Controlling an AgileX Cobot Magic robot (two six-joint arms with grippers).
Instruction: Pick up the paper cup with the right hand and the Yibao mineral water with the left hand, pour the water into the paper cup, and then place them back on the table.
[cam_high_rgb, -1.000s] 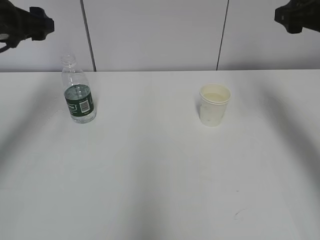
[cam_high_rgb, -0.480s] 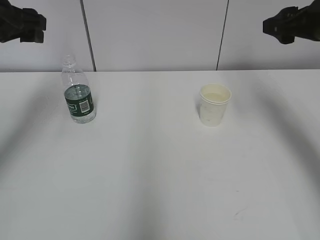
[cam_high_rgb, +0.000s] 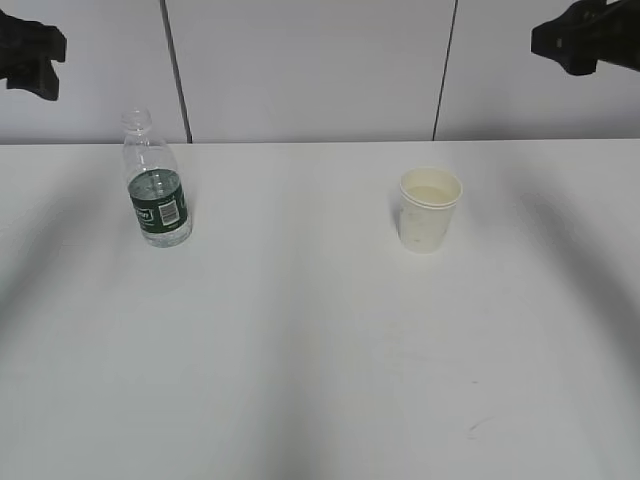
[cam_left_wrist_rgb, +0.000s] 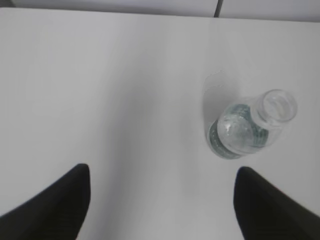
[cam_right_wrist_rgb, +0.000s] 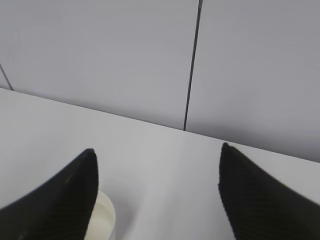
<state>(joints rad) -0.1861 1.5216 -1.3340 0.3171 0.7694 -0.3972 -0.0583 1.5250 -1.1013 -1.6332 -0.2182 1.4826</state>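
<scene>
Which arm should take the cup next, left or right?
Right. The paper cup stands on the right half of the table, to the left of the right pincer, which is open and empty. The left pincer hangs open by the bottle.

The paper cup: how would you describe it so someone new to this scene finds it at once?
Start from the white table that fills the exterior view, and look right of centre, toward the back wall. The paper cup stands there upright and alone, cream-white with a rolled rim. Unlike the taller clear bottle with its green label on the left, it is short and opaque.
</scene>
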